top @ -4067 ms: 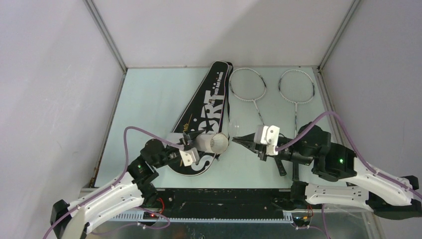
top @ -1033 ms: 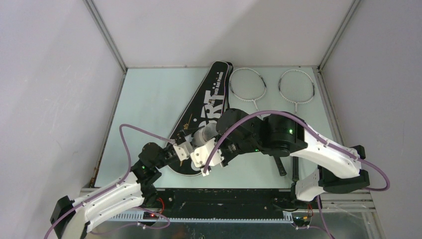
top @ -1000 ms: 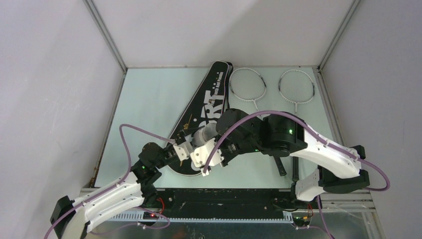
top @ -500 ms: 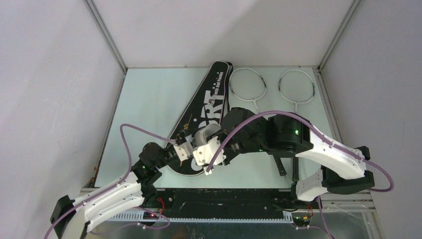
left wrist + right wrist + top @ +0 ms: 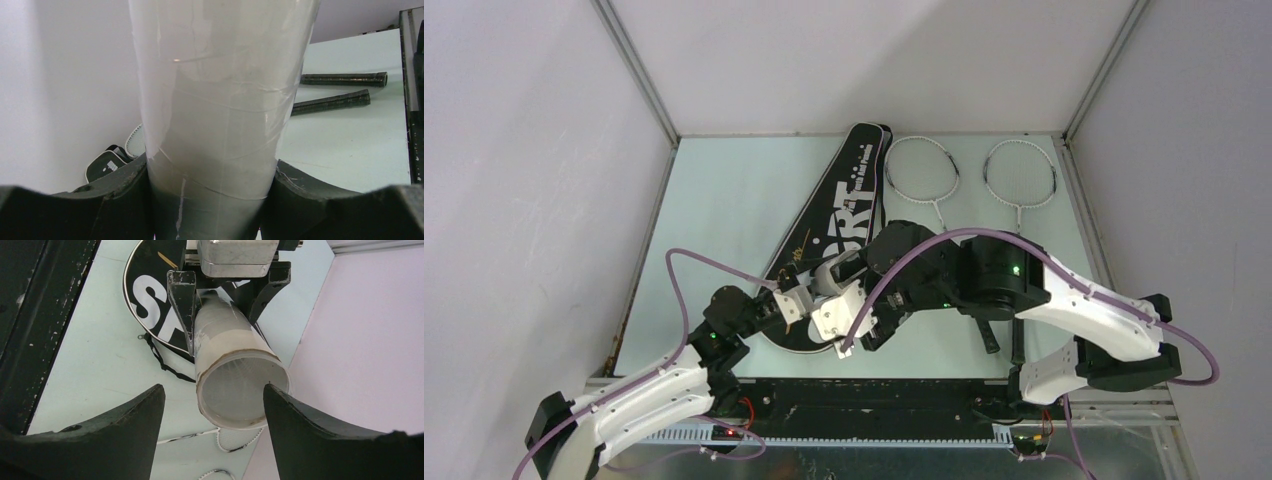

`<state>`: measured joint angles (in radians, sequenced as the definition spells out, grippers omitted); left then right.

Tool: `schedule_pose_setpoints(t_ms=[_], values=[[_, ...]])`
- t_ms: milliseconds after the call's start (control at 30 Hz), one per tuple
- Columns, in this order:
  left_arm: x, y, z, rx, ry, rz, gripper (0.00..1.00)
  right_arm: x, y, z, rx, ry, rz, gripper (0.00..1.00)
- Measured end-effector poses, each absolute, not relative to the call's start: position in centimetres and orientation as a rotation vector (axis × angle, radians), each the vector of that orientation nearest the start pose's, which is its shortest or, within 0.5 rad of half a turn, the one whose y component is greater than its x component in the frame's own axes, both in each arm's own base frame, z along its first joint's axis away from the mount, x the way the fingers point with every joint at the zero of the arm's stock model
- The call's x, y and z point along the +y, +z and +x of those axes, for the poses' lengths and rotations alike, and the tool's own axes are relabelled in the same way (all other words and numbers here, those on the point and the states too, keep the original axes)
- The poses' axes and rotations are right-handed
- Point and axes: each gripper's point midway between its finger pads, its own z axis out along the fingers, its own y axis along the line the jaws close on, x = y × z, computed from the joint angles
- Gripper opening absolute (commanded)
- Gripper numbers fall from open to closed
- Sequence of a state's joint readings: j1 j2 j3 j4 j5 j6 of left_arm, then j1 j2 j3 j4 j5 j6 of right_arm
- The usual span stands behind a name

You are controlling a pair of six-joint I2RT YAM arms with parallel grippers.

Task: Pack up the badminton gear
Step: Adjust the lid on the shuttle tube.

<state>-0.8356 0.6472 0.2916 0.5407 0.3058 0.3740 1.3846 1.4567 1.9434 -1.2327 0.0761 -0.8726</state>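
My left gripper is shut on the lower part of the long white tube, which it holds tilted up off the table. From above, that left gripper sits over the bag's near end, and only a bit of the tube shows. My right gripper is open, its two dark fingers standing either side of the tube's open mouth without touching it. The inside of the tube looks hazy. The black bag lettered SPORT lies flat. Two silver rackets lie to its right.
The right arm reaches across the table's near middle and covers the racket shafts. Both black racket handles lie near the front right. A black rail runs along the near edge. Walls close in the left, back and right.
The right gripper's jaws have gone from nearly shut to wide open at the tube's mouth, and it has drawn back a little toward the near edge. The left gripper has kept hold of the tube.
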Motion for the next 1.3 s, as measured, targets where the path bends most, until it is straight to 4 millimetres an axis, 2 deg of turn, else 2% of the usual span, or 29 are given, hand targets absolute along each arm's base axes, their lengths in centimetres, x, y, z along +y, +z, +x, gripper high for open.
schedule_pose_setpoints(t_ms=[267,800,1300], values=[[-25.6,25.0,17.7,0.998,-0.601,1.017,0.58,32.6,35.3,10.8,0.991,0.169,-2.061,0.82],[-25.6,24.9,17.7,1.002,-0.602,1.020,0.58,33.6,35.2,9.8,0.890,0.231,-2.081,0.82],[-25.3,25.1,17.6,1.002,-0.596,1.011,0.58,34.1,35.1,9.6,0.881,0.300,-2.064,0.82]])
